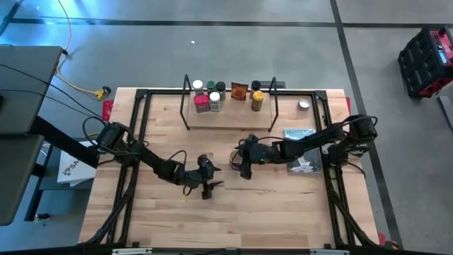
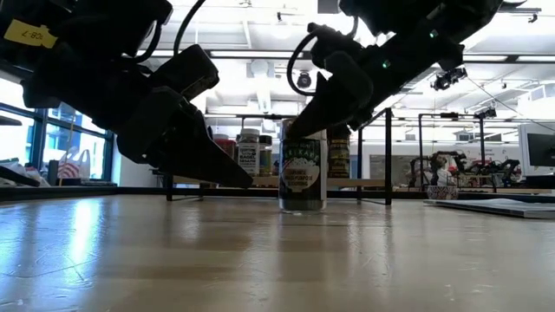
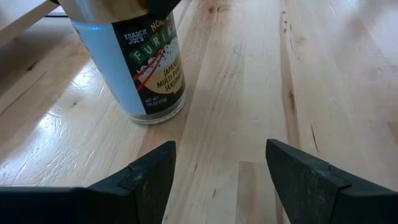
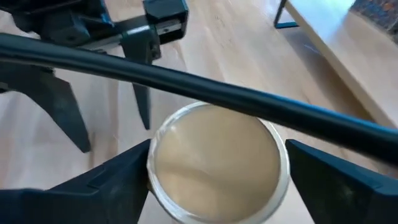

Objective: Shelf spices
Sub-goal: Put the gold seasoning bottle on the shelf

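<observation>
The right gripper (image 4: pixel 217 180) has its two fingers on both sides of a jar (image 4: pixel 217 163) with a tan lid. The fingers are starting to close around the jar near its top, but the gripper is not gripping it yet. The jar stands on the table (image 1: pixel 283 205), not in the air. In the low view the jar (image 2: pixel 303 173) sits flat on the wood with the right gripper (image 2: pixel 334 100) on its top.

The left gripper (image 3: pixel 217 180) is open. Its fingers are spread wide and hold nothing. It hangs low over the table, just beside the jar (image 3: pixel 146 68). From above, the left gripper (image 1: pixel 206 183) is near the middle of the table and the right gripper (image 1: pixel 244 164) is close by it.

The shelf (image 1: pixel 230 117) is at the far side of the table. About seven spices (image 1: pixel 214 99) already sit there in a bunch, like a red box (image 1: pixel 202 104), a brown packet (image 1: pixel 238 91) and a yellow jar (image 1: pixel 257 100).

So most of the work looks done. This jar seems to be the last one left on the table. It is well apart from the shelf. It must be lifted, carried over and set down by the others.

A book (image 1: pixel 302 150) and a small tin (image 1: pixel 304 105) stay on the right side. They are not spices.
</observation>
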You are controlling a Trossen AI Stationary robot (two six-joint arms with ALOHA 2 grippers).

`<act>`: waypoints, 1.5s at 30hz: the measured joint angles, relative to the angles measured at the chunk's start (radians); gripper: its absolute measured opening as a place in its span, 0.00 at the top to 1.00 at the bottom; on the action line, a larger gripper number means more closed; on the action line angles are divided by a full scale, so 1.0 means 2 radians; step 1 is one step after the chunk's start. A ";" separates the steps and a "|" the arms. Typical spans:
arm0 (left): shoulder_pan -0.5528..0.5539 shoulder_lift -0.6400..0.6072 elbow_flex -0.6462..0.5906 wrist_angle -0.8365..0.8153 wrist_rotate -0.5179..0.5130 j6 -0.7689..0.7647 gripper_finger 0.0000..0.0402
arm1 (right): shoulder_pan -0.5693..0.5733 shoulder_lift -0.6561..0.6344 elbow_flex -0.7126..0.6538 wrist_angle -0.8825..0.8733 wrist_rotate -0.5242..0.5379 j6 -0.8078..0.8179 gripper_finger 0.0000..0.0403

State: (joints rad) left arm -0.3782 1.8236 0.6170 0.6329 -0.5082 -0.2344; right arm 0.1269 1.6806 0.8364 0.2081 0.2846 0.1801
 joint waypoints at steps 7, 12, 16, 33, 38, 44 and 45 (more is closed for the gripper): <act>0.000 0.000 0.000 0.000 0.000 0.000 0.39 | -0.008 0.000 0.000 0.005 -0.030 0.011 0.34; 0.000 0.000 0.000 0.000 0.000 -0.004 0.39 | -0.018 -0.016 0.000 0.010 -0.041 -0.001 0.35; 0.000 0.000 0.000 0.000 0.000 -0.005 0.39 | -0.057 -0.057 0.000 0.015 -0.055 -0.018 0.35; 0.000 0.000 0.000 0.000 0.000 -0.013 0.39 | -0.287 0.010 0.221 -0.163 -0.212 -0.118 0.35; 0.000 0.000 0.000 0.000 0.000 -0.013 0.39 | -0.318 0.052 0.240 -0.156 -0.236 -0.118 0.35; 0.000 0.000 0.000 0.000 0.000 -0.013 0.39 | -0.333 0.086 0.238 -0.154 -0.249 -0.126 0.35; 0.000 0.000 0.000 0.000 0.000 -0.013 0.39 | -0.334 0.089 0.238 -0.151 -0.250 -0.126 0.35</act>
State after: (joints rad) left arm -0.3782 1.8233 0.6170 0.6330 -0.5080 -0.2602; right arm -0.5418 1.8590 1.3128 -0.0933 -0.2146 -0.0719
